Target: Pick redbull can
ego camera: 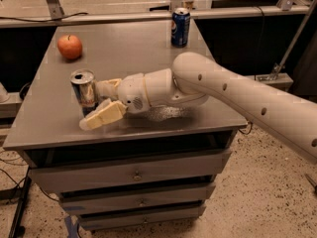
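The redbull can [82,87], slim and silver with a blue lower part and a shiny top, stands upright near the front left of the grey table [133,53]. My gripper [94,104] has come in from the right at the end of the white arm [223,90] and sits right at the can. It is open. One cream finger [105,115] lies in front of the can's base. The other finger [110,84] is just to the can's right and behind it. The can's lower part is partly hidden by the front finger.
A wider dark-blue Pepsi-style can [181,27] stands at the table's back edge. A red apple [70,46] lies at the back left. Drawers [133,175] sit under the tabletop. A metal frame and cables run behind the table.
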`<action>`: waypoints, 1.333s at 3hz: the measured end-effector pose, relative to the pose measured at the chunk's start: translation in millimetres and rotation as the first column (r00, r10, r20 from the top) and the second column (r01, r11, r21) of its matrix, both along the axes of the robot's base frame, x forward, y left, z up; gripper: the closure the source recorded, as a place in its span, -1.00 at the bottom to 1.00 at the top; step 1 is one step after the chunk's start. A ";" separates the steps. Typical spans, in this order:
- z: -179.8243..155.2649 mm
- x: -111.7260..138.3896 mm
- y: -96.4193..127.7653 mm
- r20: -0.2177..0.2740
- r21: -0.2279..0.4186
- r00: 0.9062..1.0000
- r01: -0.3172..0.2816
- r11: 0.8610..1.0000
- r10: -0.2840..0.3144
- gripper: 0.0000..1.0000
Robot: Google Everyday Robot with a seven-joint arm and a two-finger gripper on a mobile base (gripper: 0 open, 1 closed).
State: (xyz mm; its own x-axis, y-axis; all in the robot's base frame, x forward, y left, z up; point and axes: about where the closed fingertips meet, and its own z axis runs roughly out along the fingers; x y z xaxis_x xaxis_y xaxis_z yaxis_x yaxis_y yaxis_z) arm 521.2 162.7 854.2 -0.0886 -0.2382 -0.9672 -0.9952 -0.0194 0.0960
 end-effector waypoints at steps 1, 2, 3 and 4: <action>7.6 16.8 2.1 0.020 0.033 0.999 0.036 0.999 -0.036 -0.17; 21.3 32.3 -4.6 0.041 0.066 0.996 0.071 0.995 -0.074 0.28; 54.3 47.1 -12.9 0.099 0.125 0.990 0.084 0.989 -0.097 0.74; 56.3 47.1 -11.2 0.102 0.127 0.990 0.082 0.989 -0.095 1.00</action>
State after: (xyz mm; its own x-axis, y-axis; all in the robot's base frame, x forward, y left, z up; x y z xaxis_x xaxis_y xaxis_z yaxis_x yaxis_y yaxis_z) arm 568.2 151.4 910.5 0.0022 -0.1138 -0.9935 -0.9979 0.0642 -0.0096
